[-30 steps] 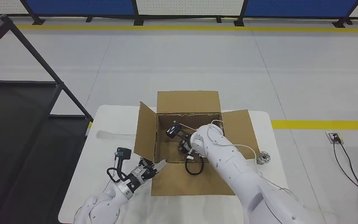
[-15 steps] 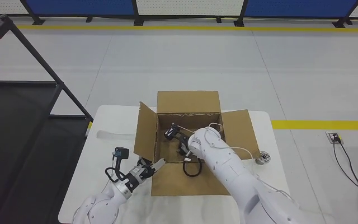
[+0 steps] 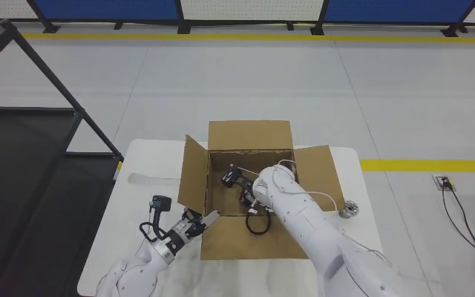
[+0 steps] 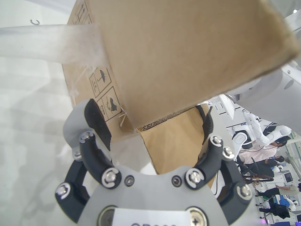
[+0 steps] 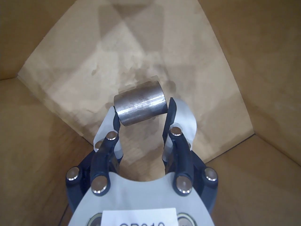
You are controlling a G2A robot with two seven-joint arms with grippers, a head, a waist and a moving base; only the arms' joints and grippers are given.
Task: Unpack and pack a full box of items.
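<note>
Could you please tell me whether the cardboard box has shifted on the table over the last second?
No. The cardboard box sits where it did: its flaps line up just as before with the table edges and the yellow floor line.

- A grey floor (image 3: 223, 82) spreads far beyond the left claw (image 3: 211, 217).
- A yellow line (image 3: 223, 36) crosses it farthest from the claw, below blue panels (image 3: 104, 9).
- A shorter stripe (image 3: 415, 165) lies well off to the claw's right, with a floor socket (image 3: 444, 181) near it.
- A black frame (image 3: 52, 89) stands to the claw's left.
- A white table (image 3: 141, 193) lies under the claw.
</note>
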